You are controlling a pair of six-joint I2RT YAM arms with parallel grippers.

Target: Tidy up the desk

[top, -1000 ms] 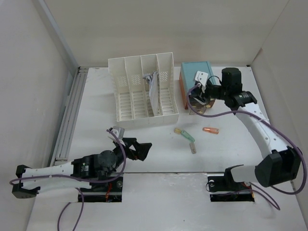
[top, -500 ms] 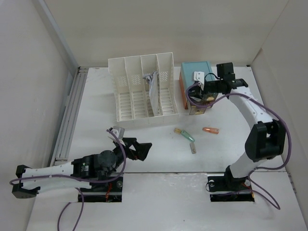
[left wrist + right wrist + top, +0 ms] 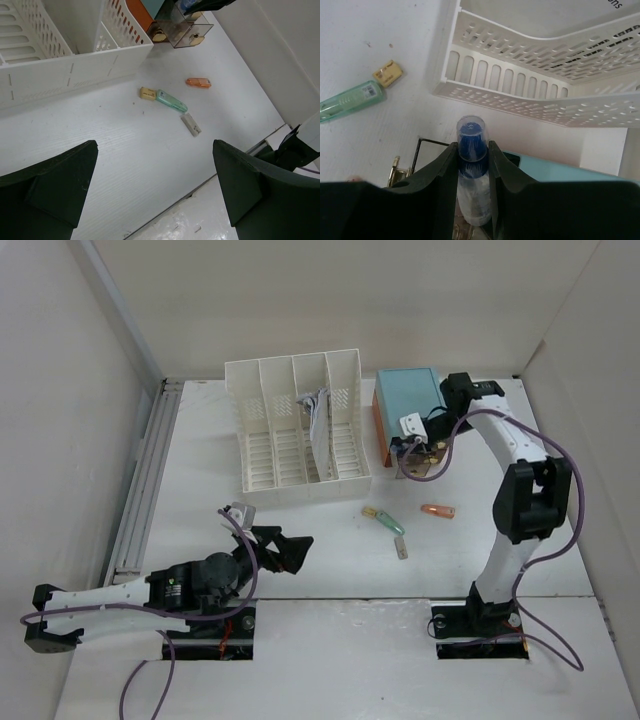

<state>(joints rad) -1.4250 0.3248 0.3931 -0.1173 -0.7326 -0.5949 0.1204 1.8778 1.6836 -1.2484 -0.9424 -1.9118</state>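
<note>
Table: rack at rear centre, with papers in its third compartment from the left. Drawer box just right of the rack, one drawer standing out in front of it. Right claw above that drawer, a capped marker between its fingers. Before the rack's right end lies a long marker; a short marker to its right; a small flat piece nearer the front.

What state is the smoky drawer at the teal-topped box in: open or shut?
Open: the drawer juts out from the front of the teal-topped box.
</note>
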